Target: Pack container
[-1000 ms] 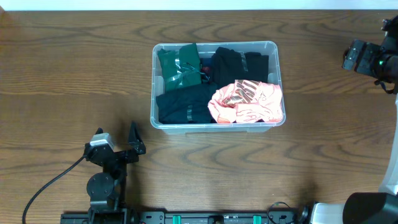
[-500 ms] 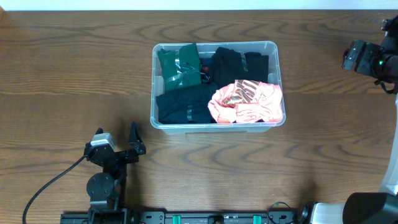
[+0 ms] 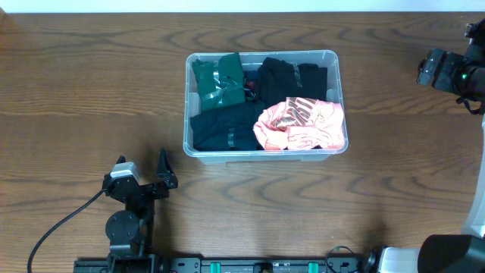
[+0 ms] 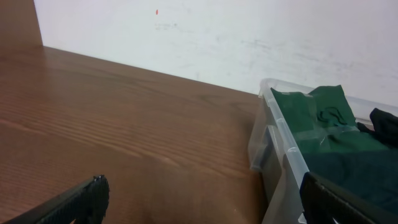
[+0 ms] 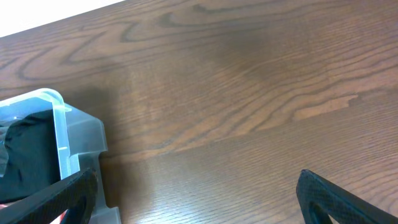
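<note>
The container [image 3: 261,154] is sitting in the middle of the table [image 3: 91,91], nearer its far edge, with its long side running left to right. It is holding a green garment [image 3: 218,80] at the far left, black clothes [image 3: 292,78] across the far right and near left, and a crumpled pink garment [image 3: 299,125] lying on top at the near right.

The packing is looking close to done, since no loose clothing is showing anywhere on the wood. What seems left is the pink garment, which is bulging up and appears to be reaching over the rim at the near right corner, so it may need pressing down. No lid is showing.

The left gripper [image 4: 204,183] is waiting just left of the tub's near left corner, its jaws spread wide and holding nothing. The right gripper [image 5: 196,186] is hanging off to the tub's right, also spread wide and empty, with the tub's corner just entering its camera's view.

Bare wood is giving both arms plenty of room at the left, right and front. Behind the tub, the table's far edge is lying close, so room there is looking tight.
</note>
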Controlling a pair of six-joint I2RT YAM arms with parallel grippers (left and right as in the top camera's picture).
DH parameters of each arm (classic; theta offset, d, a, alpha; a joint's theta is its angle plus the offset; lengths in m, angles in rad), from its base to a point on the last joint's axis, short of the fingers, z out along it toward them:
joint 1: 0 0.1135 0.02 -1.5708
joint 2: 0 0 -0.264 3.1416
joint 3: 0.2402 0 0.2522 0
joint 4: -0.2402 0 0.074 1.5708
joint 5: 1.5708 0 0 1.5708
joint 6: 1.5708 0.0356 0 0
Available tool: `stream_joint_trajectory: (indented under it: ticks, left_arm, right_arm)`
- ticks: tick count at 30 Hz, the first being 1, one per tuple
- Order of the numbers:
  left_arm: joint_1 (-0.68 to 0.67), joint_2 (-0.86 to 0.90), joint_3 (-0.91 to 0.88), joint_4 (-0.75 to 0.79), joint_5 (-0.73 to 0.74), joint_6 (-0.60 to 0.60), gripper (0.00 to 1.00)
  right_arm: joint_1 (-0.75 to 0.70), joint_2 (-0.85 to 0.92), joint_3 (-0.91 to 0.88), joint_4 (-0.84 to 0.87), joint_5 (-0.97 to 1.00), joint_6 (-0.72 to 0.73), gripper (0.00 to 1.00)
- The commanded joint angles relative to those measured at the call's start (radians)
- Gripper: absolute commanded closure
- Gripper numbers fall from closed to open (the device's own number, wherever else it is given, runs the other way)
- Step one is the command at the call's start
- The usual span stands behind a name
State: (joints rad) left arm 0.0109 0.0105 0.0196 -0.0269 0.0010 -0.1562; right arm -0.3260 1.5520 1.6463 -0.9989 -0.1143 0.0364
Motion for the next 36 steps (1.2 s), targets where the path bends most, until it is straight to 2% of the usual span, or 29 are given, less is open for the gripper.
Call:
stream_joint_trajectory:
  ticks: [1,9,16,21,24,31,36]
  left_arm:
    - [0.002,-0.005,-0.016,-0.047,-0.009,0.017,0.02]
    - [0.002,-0.005,-0.016,-0.047,-0.008,0.017,0.02]
    - [0.002,-0.005,-0.016,-0.047,-0.008,0.017,0.02]
    - [0.002,-0.005,-0.016,-0.047,-0.008,0.017,0.02]
    - [0.002,-0.005,-0.016,-0.047,-0.009,0.017,0.02]
    - [0.002,-0.005,-0.016,-0.047,-0.009,0.017,0.02]
    - [0.002,-0.005,-0.016,-0.047,-0.009,0.017,0.02]
  right_arm:
    - [-0.005,0.005,0.0,-0.001,0.006,-0.008,0.01]
    - [0.039,-0.046,0.0,-0.009,0.006,-0.008,0.01]
    - [0.193,-0.21,-0.039,-0.008,0.006,-0.008,0.01]
    - [0.253,-0.356,-0.166,0.063,0.053,-0.06,0.01]
    - [0.253,-0.465,-0.324,0.239,0.007,-0.06,0.01]
    - [0.253,-0.759,-0.809,0.818,-0.071,-0.06,0.01]
    - [0.256,-0.951,-1.098,1.048,-0.078,-0.03,0.01]
